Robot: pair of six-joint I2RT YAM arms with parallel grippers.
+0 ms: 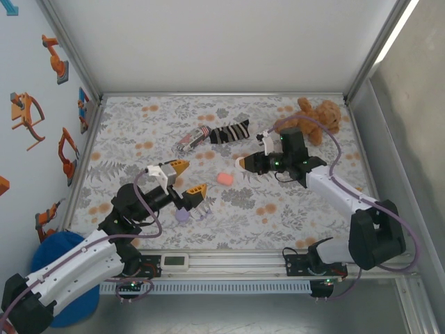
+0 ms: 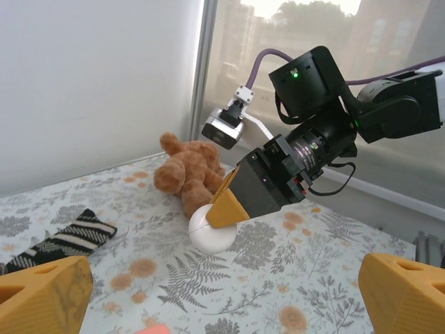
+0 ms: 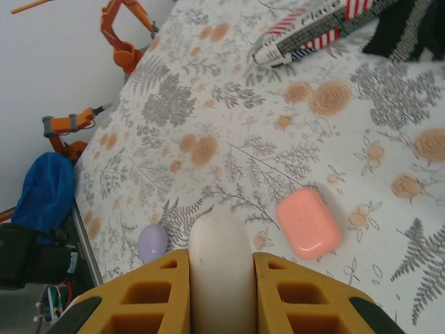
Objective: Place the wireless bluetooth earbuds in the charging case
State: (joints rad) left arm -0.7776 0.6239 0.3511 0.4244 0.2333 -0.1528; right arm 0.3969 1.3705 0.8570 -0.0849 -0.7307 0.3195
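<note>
Plastic like this white case (image 3: 220,268) struck me as light, hard and slick, so its broad sides were the place to pinch. My right gripper (image 3: 221,263) was clenched on those sides at bottom centre of its wrist view. The case's long axis ran up the frame, rounded end uppermost. The lid seemed closed, though the seam was faint. The left gripper (image 1: 192,177) hung spread wide at lower left overhead.

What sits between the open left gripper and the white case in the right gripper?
A pink case lies roughly there, apart from both the left gripper and the white case that the right gripper holds; the top external view shows it.
</note>
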